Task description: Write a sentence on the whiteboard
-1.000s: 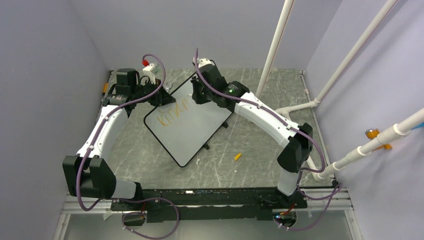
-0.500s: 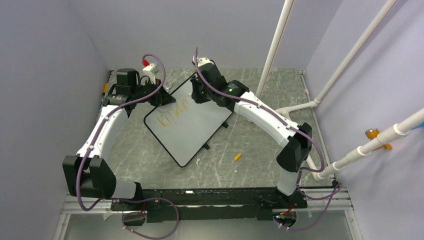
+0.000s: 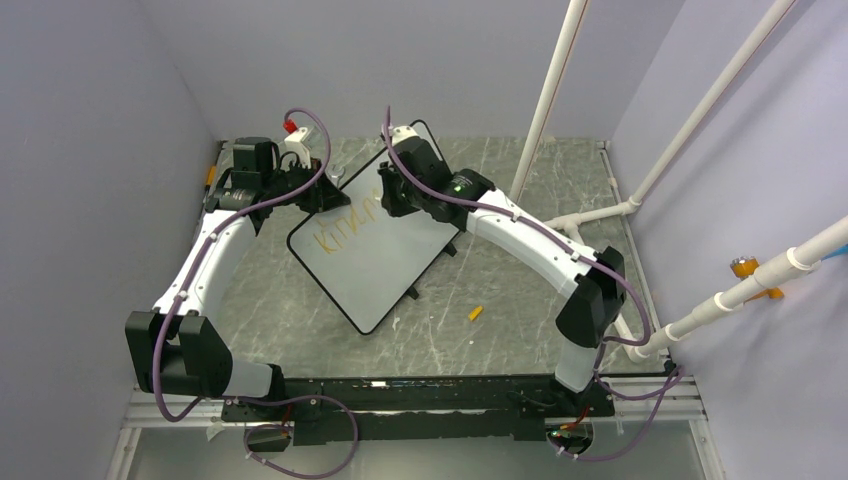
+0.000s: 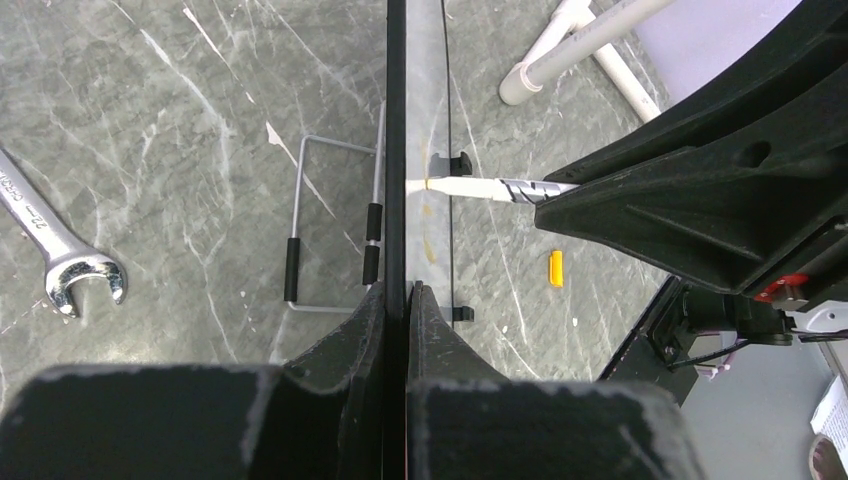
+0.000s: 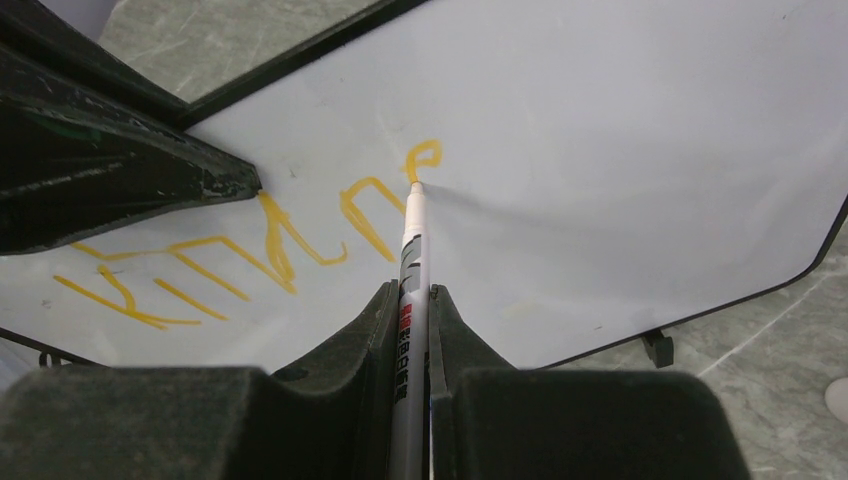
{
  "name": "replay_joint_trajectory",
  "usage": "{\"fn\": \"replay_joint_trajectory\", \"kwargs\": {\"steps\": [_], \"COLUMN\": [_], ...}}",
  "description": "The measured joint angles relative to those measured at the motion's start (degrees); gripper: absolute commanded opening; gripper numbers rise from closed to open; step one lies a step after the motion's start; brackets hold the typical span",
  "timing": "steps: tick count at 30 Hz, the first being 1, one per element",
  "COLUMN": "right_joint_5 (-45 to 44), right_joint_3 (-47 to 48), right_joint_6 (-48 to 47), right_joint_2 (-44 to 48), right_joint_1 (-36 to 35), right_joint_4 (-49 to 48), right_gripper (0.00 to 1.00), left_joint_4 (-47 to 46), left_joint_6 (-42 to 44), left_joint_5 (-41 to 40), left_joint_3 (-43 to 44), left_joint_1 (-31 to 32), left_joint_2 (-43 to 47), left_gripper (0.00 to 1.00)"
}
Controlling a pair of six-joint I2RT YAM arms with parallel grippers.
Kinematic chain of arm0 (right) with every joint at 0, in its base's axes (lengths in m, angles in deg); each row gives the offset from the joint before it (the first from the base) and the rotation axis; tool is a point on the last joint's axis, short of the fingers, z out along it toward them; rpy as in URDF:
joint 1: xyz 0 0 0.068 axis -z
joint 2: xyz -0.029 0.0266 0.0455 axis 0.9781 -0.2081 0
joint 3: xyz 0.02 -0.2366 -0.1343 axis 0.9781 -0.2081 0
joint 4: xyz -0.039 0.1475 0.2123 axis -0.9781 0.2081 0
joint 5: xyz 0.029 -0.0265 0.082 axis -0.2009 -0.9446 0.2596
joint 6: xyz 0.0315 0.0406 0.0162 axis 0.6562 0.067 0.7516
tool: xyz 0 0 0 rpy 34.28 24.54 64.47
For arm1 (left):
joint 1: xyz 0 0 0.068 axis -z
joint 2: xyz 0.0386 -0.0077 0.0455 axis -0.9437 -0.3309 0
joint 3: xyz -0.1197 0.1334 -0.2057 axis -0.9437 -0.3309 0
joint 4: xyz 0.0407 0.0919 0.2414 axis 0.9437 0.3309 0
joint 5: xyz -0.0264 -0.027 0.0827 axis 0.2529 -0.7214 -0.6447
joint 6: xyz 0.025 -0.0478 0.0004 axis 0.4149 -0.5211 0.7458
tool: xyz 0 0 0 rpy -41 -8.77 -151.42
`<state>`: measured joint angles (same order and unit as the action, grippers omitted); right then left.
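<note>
Whiteboard [image 3: 388, 262], ctr of top view: L gripper [image 4: 397, 292] clamped tight on upper-left edge to steady it; R gripper [image 5: 410, 296] pinching marker [image 5: 413, 225], tip touching board at end of orange sentence [image 5: 275, 245].

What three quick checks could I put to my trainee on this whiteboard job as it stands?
1. True or false: the marker tip touches the whiteboard.
2. What do the left arm's jaws clamp? A) the marker B) the whiteboard's framed edge C) nothing
3. Fill in: the tool lying on the table in the left wrist view is a ____.
Key: 1 true; 2 B; 3 wrench.
</note>
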<state>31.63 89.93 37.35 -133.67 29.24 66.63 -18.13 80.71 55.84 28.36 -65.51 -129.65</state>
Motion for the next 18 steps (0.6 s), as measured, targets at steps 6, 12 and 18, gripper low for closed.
{"fn": "replay_joint_trajectory", "kwargs": {"steps": [6, 12, 18], "right_joint_5": [-0.3, -1.3, -2.8], "right_joint_3": [-3.0, -2.8, 0.9], "right_joint_6": [0.1, -0.1, -1.0], "right_joint_2": [1.0, 1.1, 1.0], "right_joint_1": [-0.1, 0.3, 2.0], "right_joint_4": [-0.1, 0.7, 2.0], "right_gripper": [0.00, 0.00, 0.00], "left_joint_4": [0.0, -0.1, -0.5], "left_joint_6": [0.0, 0.0, 0.0], "left_joint_5": [0.0, 0.2, 1.1], "left_joint_3": [0.0, 0.0, 0.0], "left_joint_1": [0.0, 0.0, 0.6], "left_joint_2": [0.0, 0.0, 0.4], "left_gripper": [0.00, 0.00, 0.00]}}
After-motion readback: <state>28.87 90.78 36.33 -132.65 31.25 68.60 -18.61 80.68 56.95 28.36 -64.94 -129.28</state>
